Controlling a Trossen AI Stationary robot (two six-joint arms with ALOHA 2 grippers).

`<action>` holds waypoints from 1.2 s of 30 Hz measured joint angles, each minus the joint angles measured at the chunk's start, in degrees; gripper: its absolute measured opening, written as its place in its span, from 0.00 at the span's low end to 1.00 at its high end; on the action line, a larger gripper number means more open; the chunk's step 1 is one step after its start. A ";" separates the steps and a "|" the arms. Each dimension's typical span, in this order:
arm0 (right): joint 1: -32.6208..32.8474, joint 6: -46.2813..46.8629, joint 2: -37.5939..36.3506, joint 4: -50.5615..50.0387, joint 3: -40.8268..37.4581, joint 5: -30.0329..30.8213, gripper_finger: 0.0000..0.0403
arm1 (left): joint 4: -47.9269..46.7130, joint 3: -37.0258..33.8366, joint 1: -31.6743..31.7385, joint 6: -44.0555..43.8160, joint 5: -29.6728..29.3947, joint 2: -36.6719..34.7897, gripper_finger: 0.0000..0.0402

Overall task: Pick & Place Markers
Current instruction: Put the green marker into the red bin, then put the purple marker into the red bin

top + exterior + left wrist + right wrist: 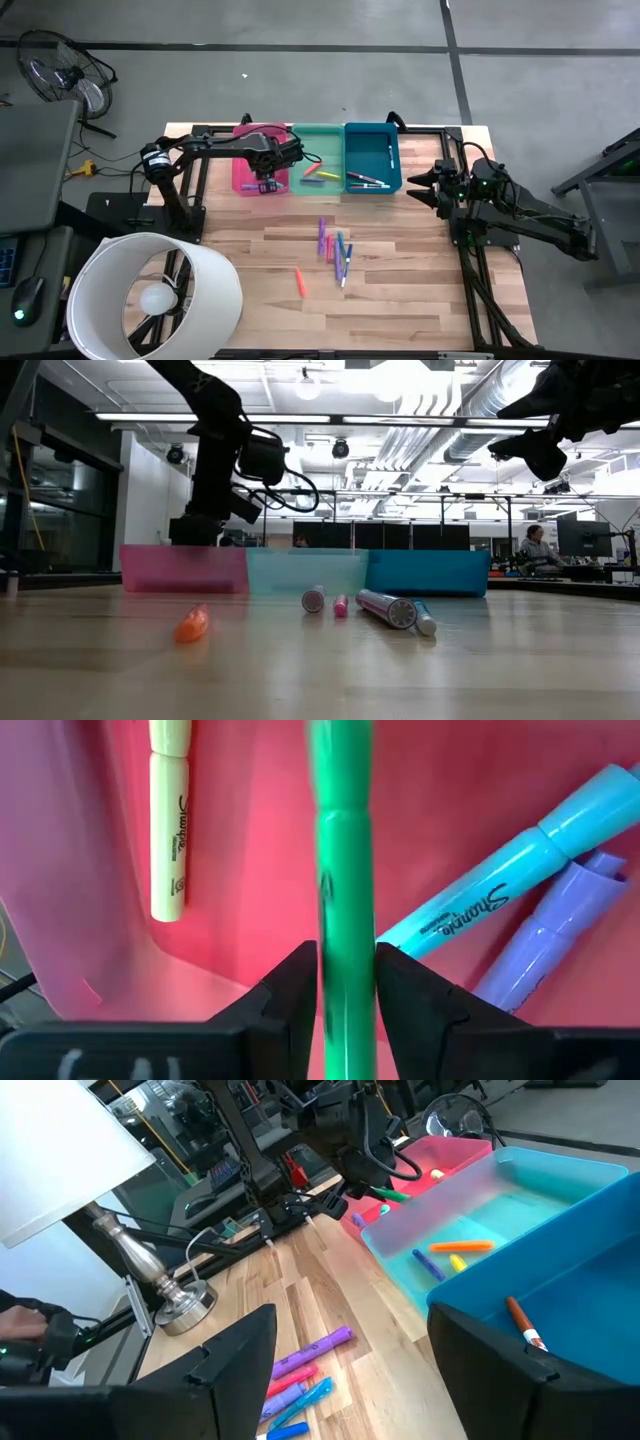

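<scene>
over the pink bin (243, 172), at about 11 o'clock from the table's middle, the left gripper (267, 184) hangs with a green marker (344, 870) between its fingers (290, 995). the marker looks motion-blurred and the fingers sit just off its sides, so i read this as the release step, drop into pink bin. whether it's still pinched or already free, cannot tell. next move as i see it: finish opening, lift clear, go for the loose markers (335, 248) lying at 6 o'clock from the green bin (318, 150), plus the orange marker (299, 282) further out. right gripper (422, 186) waits at 3 o'clock beside the blue bin (372, 140), jaws apart, empty. readable text: "sharpie" on the light blue marker (510, 890) and on the pale yellow marker (169, 830) in the pink bin; a purple marker (545, 950) shows no legible print.
</scene>
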 joint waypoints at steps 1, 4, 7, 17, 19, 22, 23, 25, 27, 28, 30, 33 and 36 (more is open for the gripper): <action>0.01 0.00 0.00 0.00 0.00 0.00 0.62 | -0.05 0.02 -0.08 -0.07 0.00 0.00 0.27; 0.02 0.00 0.00 0.00 0.00 0.00 0.62 | -0.35 0.02 -0.85 -0.35 -0.37 0.00 0.33; 0.02 0.00 0.00 0.00 0.00 0.00 0.62 | -0.92 0.04 -1.70 -2.11 -1.47 -0.32 0.41; 0.00 0.00 0.00 0.00 0.00 0.00 0.62 | -4.47 2.14 -5.32 -18.50 -1.35 -6.18 0.50; 0.02 0.00 0.00 0.00 0.00 -0.02 0.62 | -6.20 3.52 -6.45 -24.02 -0.38 -7.51 0.49; 0.00 0.00 0.00 -0.01 0.00 0.00 0.62 | -7.73 5.22 -8.24 -32.81 2.68 -8.73 0.48; 0.02 0.00 0.00 0.00 0.00 -0.02 0.62 | -7.81 5.63 -8.88 -35.84 3.96 -8.74 0.48; 0.00 0.00 0.00 -0.01 0.00 0.00 0.62 | -7.24 6.55 -10.22 -41.15 6.13 -8.77 0.48; 0.00 0.00 0.02 0.00 0.00 -0.02 0.62 | -7.33 7.46 -11.63 -46.41 7.84 -8.90 0.48; 0.02 0.00 0.02 -0.02 0.00 -0.03 0.62 | -7.27 7.85 -12.32 -48.75 8.36 -8.88 0.48; 0.01 0.00 0.01 0.00 0.00 0.00 0.62 | -6.90 8.41 -13.72 -53.19 9.61 -8.87 0.48; 0.00 0.00 0.00 0.00 0.00 0.00 0.62 | -3.88 8.72 -16.11 -59.21 11.11 -8.87 0.48; 0.02 0.00 0.02 -0.01 0.00 -0.02 0.62 | -1.25 8.77 -18.87 -64.12 12.06 -8.56 0.48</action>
